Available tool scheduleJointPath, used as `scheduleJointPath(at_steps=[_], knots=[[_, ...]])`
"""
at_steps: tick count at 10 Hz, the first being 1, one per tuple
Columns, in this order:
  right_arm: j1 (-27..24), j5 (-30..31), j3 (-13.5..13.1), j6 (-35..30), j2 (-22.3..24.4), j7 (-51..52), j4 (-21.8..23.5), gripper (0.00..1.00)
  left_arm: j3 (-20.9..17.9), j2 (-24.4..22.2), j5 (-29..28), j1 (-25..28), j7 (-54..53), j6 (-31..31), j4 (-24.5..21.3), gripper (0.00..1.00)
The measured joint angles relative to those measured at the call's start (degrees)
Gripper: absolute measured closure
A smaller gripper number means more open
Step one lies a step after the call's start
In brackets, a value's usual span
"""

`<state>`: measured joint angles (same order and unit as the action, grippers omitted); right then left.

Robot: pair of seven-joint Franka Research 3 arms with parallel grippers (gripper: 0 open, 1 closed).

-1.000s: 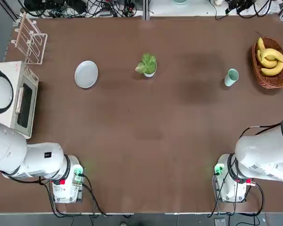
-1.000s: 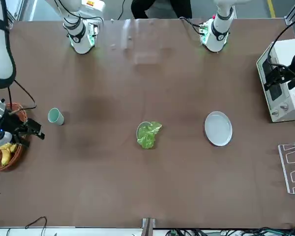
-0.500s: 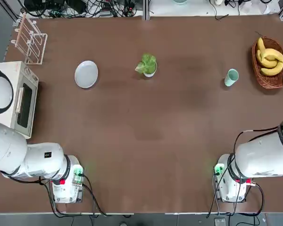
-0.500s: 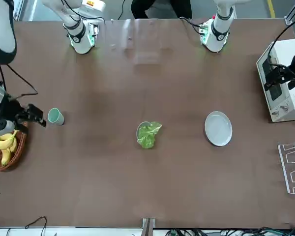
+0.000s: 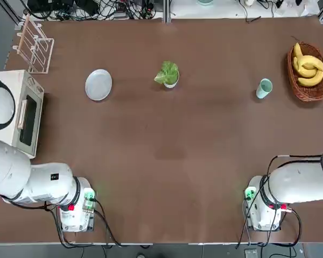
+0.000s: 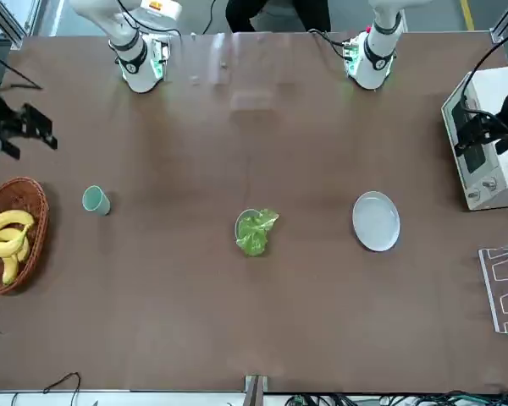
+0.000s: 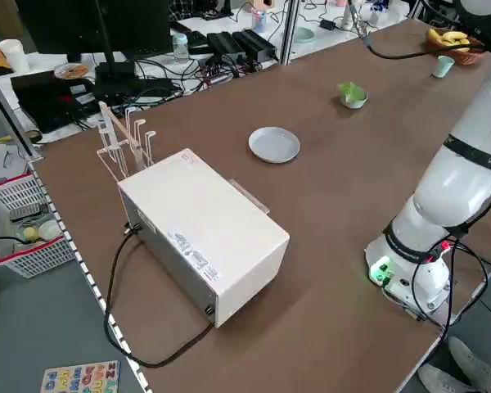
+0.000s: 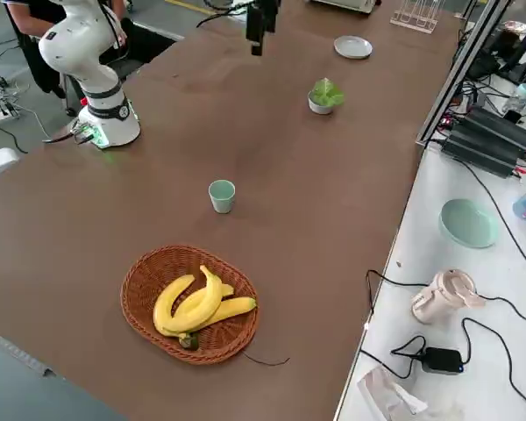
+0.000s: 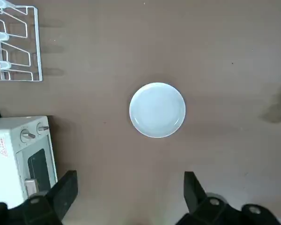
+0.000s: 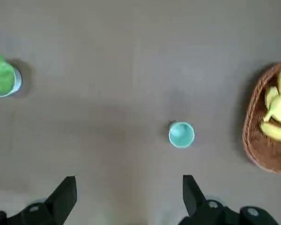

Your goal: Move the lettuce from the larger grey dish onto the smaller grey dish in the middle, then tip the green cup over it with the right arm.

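Note:
The lettuce [image 5: 167, 72] lies in the smaller grey dish [image 5: 171, 84] at the table's middle, far from the bases. The larger grey dish [image 5: 98, 85] to its left is bare. The green cup [image 5: 264, 88] stands upright beside the basket. My right gripper [image 10: 129, 194] hangs open and high above the table, nearer the bases than the cup [image 10: 181, 134], holding nothing; the front view shows it [image 6: 25, 135] at the edge. My left gripper [image 9: 129, 192] is open and high up, looking down on the bare plate [image 9: 157, 110].
A wicker basket [image 5: 309, 70] of bananas sits at the far right edge. A white microwave [image 5: 19, 113] and a white wire rack [image 5: 35, 45] stand on the left side. Cables and clutter lie beyond the far edge.
The right gripper has drawn back from beside the cup and basket toward the robot's side and risen. Lettuce, dishes, cup and left arm have not moved.

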<state>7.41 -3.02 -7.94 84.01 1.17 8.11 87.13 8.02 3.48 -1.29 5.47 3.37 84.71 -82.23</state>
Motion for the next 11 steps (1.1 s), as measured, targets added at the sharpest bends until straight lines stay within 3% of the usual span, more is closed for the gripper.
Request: scheduleJointPath(at_steps=[3, 11], knots=[[1.0, 0.5, -0.1, -0.9, 0.5, -5.4, 0.2, 0.0, 0.0, 0.0, 0.0, 0.0, 0.0, 0.0, 0.0, 0.0], [1.1, 0.7, -0.7, 1.3, 1.2, -5.7, 2.6, 0.0, 0.0, 0.0, 0.0, 0.0, -0.2, 0.0, 0.0, 0.0]])
